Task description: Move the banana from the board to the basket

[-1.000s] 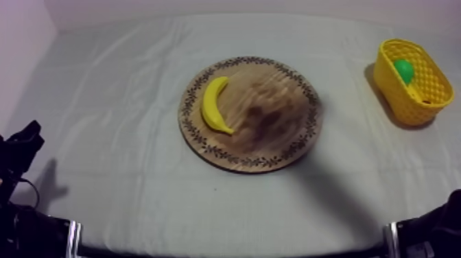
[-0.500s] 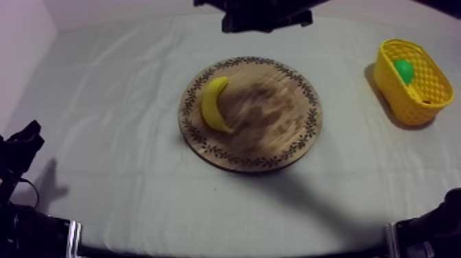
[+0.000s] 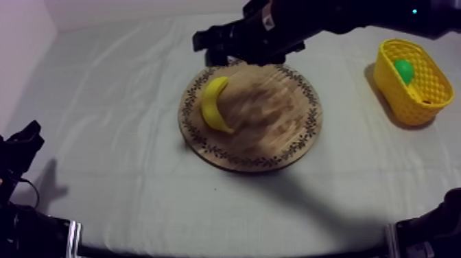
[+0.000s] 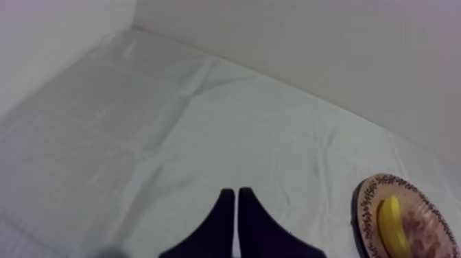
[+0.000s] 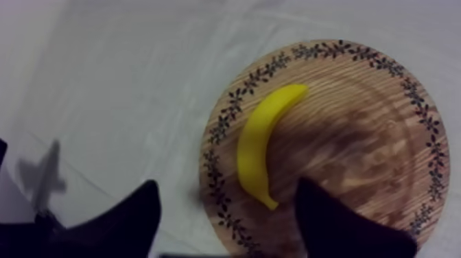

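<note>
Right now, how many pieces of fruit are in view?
2: the banana on the wooden board, and a green fruit in the yellow basket; the basket may hide more.

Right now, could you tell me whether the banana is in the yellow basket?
No, the banana lies on the wooden board, apart from the yellow basket.

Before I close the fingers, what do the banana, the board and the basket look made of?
Banana: likely moulded plastic, as on a toy; the skin is smooth and evenly yellow, without marks.
Wooden board: looks like wood, with visible grain, darker patches and a dark leaf pattern round the rim.
Yellow basket: probably plastic; an open lattice wall in one uniform colour.
</note>
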Tool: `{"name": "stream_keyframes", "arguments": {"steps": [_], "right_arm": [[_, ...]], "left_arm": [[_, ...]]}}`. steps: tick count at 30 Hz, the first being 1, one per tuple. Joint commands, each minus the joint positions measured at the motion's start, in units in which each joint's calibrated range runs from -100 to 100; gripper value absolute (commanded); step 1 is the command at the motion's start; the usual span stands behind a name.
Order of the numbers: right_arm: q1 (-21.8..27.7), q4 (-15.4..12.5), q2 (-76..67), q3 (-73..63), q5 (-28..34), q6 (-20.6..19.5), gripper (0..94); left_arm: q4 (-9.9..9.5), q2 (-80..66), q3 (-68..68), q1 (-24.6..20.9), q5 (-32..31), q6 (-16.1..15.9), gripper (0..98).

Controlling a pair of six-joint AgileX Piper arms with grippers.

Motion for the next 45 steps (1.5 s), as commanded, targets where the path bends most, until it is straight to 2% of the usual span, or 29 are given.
{"name": "stream_keyframes", "arguments": {"steps": [1,5,10,16,24,45], "right_arm": [[-0.38,1.17,0.39,0.17,-1.09,-0.17,80.1],[-0.52,1.03,1.24,0.28,-1.83,0.58,84.4],[-0.44,1.05,3.16,-1.01,-0.28,0.58,85.4],[-1.23,2.98,8.63,-4.10,2.65,-1.95,85.2],[-1.15,4.23,19.90,-11.86,7.09,-4.29,85.2],[0.95,0.95,39.74,-33.83,19.13,0.13,84.8]], "left_arm": [[0.02,0.03,0.04,-0.02,-0.01,-0.01,0.1],[0.02,0.03,0.04,-0.02,-0.01,-0.01,0.1],[0.02,0.03,0.04,-0.02,-0.01,-0.01,0.1],[0.02,0.03,0.04,-0.02,-0.01,-0.01,0.1],[0.02,0.03,0.04,-0.02,-0.01,-0.01,0.1],[0.02,0.03,0.04,-0.02,-0.01,-0.01,0.1]]}}
